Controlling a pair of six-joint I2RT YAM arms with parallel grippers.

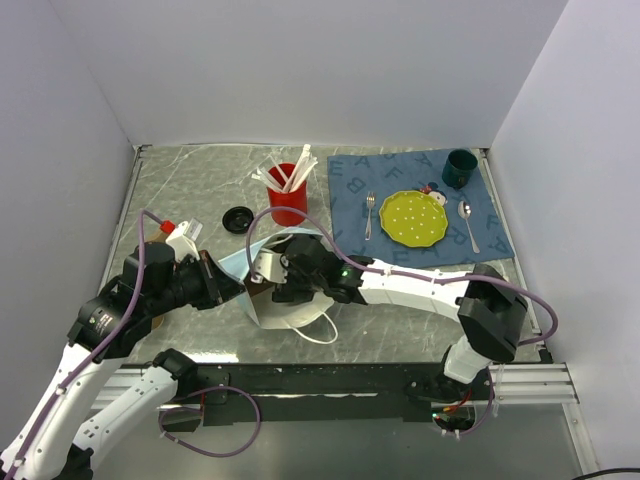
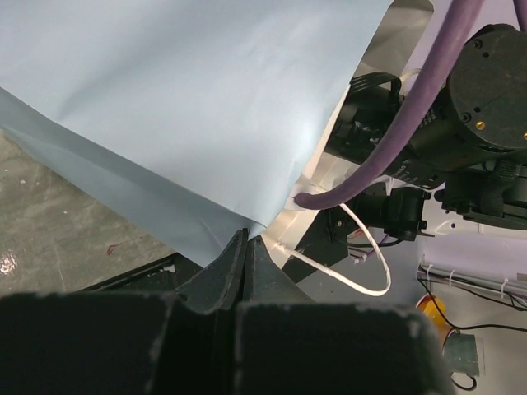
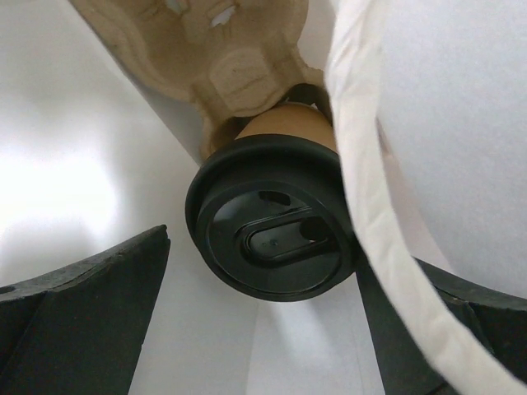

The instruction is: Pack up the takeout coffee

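Note:
The takeout coffee (image 3: 272, 234), a brown cup under a black lid, sits in a moulded pulp carrier (image 3: 222, 49) inside a pale blue paper bag (image 1: 275, 310). My right gripper (image 3: 262, 259) reaches into the bag's mouth. It is open, its fingers (image 3: 82, 296) standing apart from the lid on either side. In the top view the right gripper (image 1: 278, 275) hides the cup. My left gripper (image 2: 247, 237) is shut on the bag's (image 2: 181, 107) rim and holds it up at the left (image 1: 235, 285).
The bag's white handle (image 3: 387, 247) hangs across my right finger, and its other loop (image 1: 320, 330) lies toward the near edge. Behind are a loose black lid (image 1: 238, 218), a red cup of utensils (image 1: 287, 195), and a blue placemat (image 1: 420, 205) with a yellow plate (image 1: 413, 217) and a green cup (image 1: 459, 168).

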